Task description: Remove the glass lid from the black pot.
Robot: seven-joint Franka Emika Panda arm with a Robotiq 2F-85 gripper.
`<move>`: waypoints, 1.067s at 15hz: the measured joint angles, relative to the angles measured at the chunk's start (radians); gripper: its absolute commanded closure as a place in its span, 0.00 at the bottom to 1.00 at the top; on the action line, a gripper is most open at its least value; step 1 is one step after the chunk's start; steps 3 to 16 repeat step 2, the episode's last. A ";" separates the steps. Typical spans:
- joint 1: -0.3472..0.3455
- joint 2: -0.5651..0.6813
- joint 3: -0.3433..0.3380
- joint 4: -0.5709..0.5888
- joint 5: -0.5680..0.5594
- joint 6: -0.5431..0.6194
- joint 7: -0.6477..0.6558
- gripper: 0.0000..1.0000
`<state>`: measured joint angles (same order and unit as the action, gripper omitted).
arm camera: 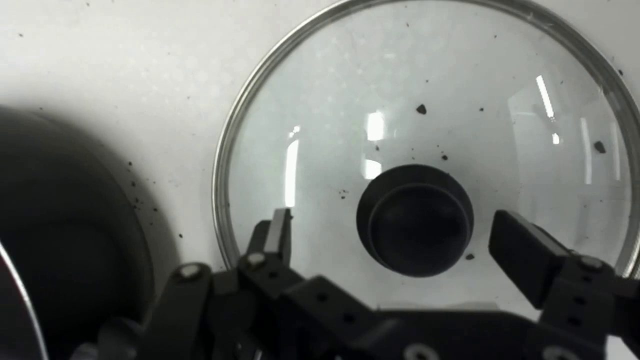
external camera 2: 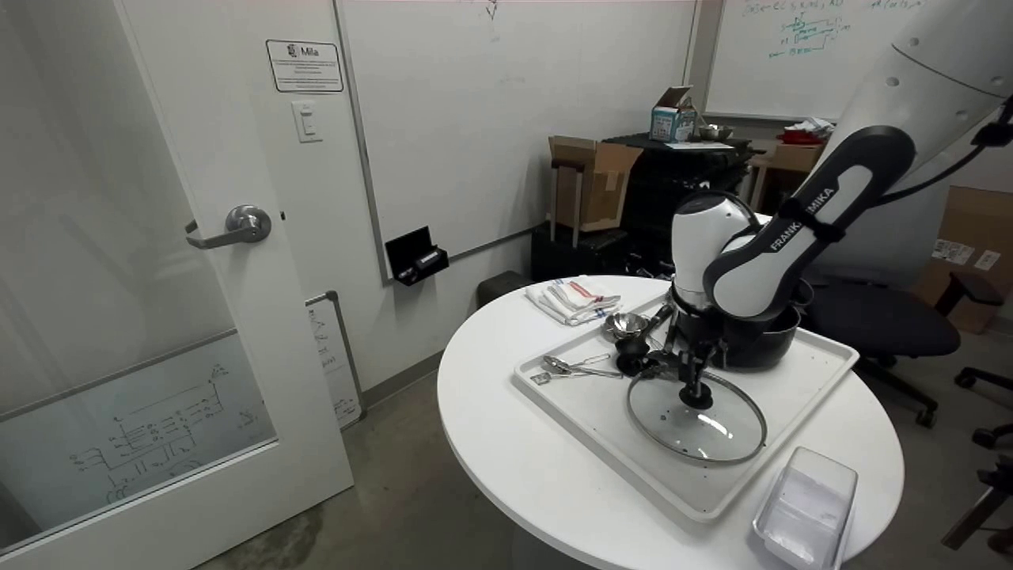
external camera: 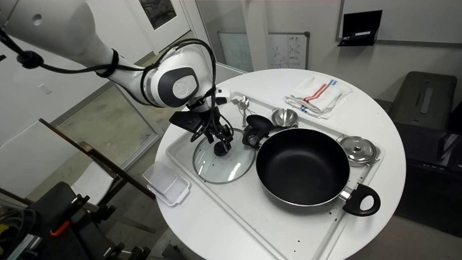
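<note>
The glass lid (external camera: 213, 169) lies flat on the tray beside the black pot, its dark knob (external camera: 219, 148) up. The lid (external camera 2: 673, 431) also shows in an exterior view, and its rim and knob fill much of the wrist view (arm camera: 320, 100). The black pot (external camera: 303, 173) stands uncovered and empty, a short loop handle pointing away from the lid. Its dark side shows at the left of the wrist view (arm camera: 65, 200). My gripper (arm camera: 392, 215) is open over the lid's middle, one finger on each side of the knob (arm camera: 420, 225), with gaps on both sides.
A white tray (external camera: 260, 216) bears the lid and pot. Near the lid are a black ladle-like utensil (external camera: 260, 122), a steel bowl (external camera: 285, 117) and spoons (external camera: 244, 103). A small lidded steel pot (external camera: 358, 148), folded towel (external camera: 314, 97) and clear plastic box (external camera: 169, 186) stand around.
</note>
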<state>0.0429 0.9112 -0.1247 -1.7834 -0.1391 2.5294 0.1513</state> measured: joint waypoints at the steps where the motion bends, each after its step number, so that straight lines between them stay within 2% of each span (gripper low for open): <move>1: 0.000 -0.021 -0.002 -0.025 0.000 0.000 -0.001 0.00; 2: 0.000 -0.044 -0.003 -0.053 -0.001 0.000 -0.002 0.00; 16: 0.000 -0.044 -0.003 -0.053 -0.001 0.000 -0.002 0.00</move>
